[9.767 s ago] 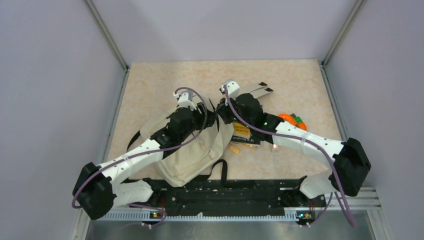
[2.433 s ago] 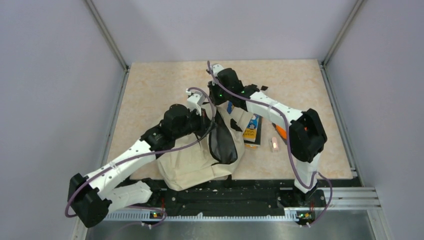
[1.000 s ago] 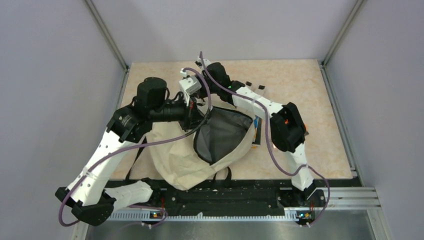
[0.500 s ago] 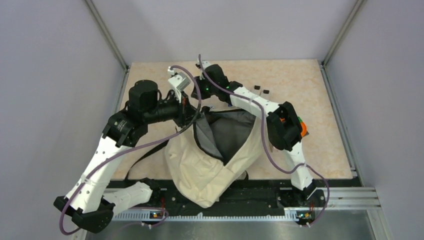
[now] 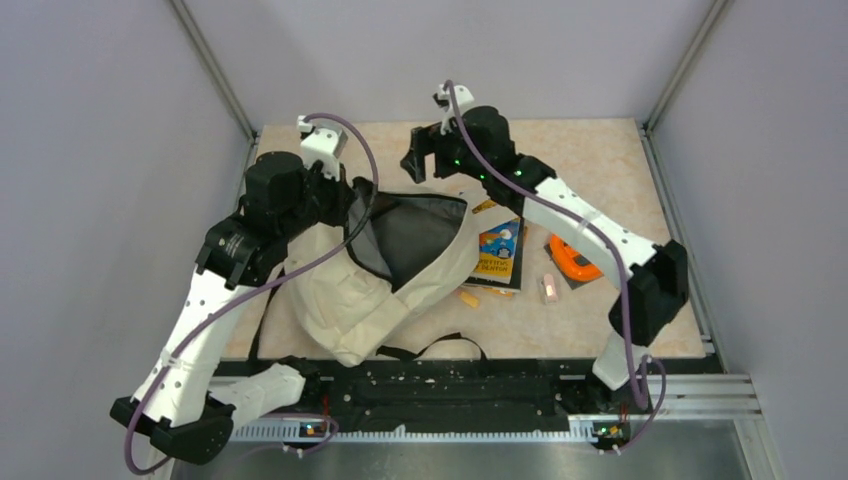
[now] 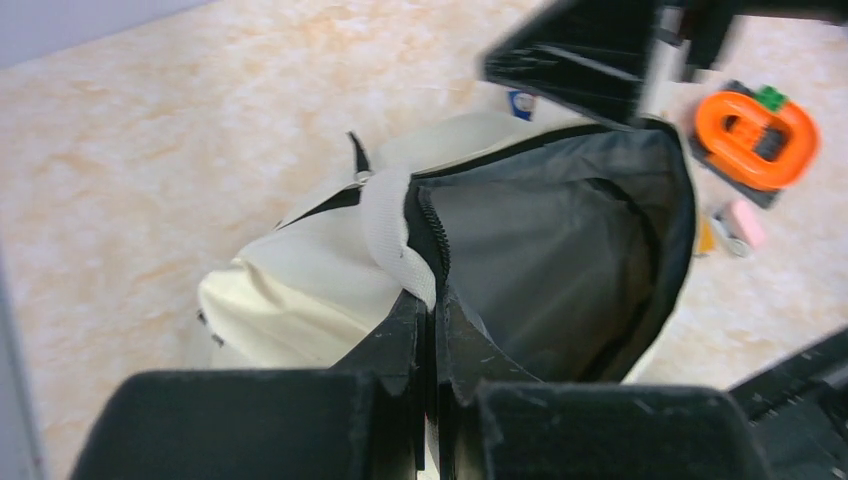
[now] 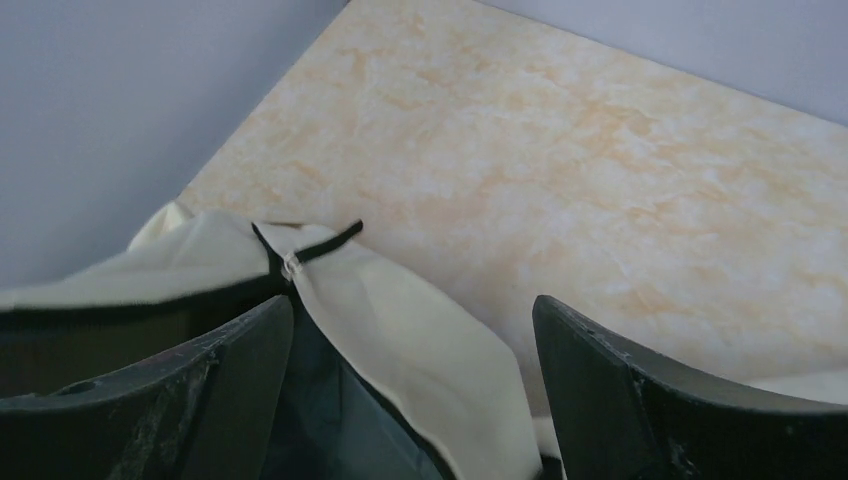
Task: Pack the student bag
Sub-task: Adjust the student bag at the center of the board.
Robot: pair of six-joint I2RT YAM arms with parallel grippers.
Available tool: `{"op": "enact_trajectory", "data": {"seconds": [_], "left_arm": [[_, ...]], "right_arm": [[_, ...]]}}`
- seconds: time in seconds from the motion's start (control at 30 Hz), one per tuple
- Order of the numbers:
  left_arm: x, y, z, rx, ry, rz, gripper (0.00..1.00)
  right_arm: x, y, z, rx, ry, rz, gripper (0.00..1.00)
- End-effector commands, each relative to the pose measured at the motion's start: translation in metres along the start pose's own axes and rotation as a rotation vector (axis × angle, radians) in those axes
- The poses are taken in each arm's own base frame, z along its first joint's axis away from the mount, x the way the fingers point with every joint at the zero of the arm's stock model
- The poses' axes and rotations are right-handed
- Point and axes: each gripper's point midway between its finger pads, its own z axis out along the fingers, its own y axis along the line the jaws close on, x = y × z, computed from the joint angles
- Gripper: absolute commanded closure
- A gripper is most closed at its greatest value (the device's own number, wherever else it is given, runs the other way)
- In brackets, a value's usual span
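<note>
- Showing the student bag [image 5: 335, 295], which is drawn further toward the left half of the table [image 5: 600, 165] than half a second ago. It is laid on its side, with the mouth turned to the right and far side.
- The bag is seen as soft cream canvas. A black zipper line runs round a gaping mouth, grey lining is exposed, and nothing is visible inside.
- The right gripper [image 5: 418, 160] is released from the far rim it gripped a second ago and is raised above it. The jaws are spread wide and nothing is held.
- The left gripper [image 6: 432, 310] is kept pinched on the zipper edge, so the mouth is propped open.
- A book [image 5: 498, 250], an orange object [image 5: 572, 258] and a pink eraser [image 5: 549, 288] are left uncovered just right of the bag.
- The opening step is still going on. The right arm is to go back to the bag's mouth next.
</note>
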Motion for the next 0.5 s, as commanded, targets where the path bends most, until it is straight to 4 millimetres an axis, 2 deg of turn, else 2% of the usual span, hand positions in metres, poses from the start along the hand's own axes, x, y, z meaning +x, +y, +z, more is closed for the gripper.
{"op": "enact_trajectory", "data": {"seconds": [0.0,0.17,0.27,0.37,0.47], "left_arm": [[-0.048,0.033,-0.012,-0.163,-0.136,0.108,1.00],[-0.043,0.043,-0.006,-0.197,-0.111,0.172,1.00],[-0.039,0.042,-0.001,-0.186,-0.103,0.188,1.00],[-0.032,0.043,0.005,-0.185,-0.082,0.193,1.00],[-0.022,0.048,0.013,-0.203,-0.047,0.196,1.00]], "right_arm": [[0.019,-0.036,-0.027,0.135,0.036,-0.054,0.11],[0.068,-0.043,-0.034,0.129,0.142,-0.058,0.11],[0.094,-0.033,-0.034,0.046,0.201,-0.045,0.12],[0.106,-0.026,-0.037,0.004,0.209,-0.022,0.12],[0.107,-0.022,-0.042,-0.009,0.198,0.001,0.12]]}}
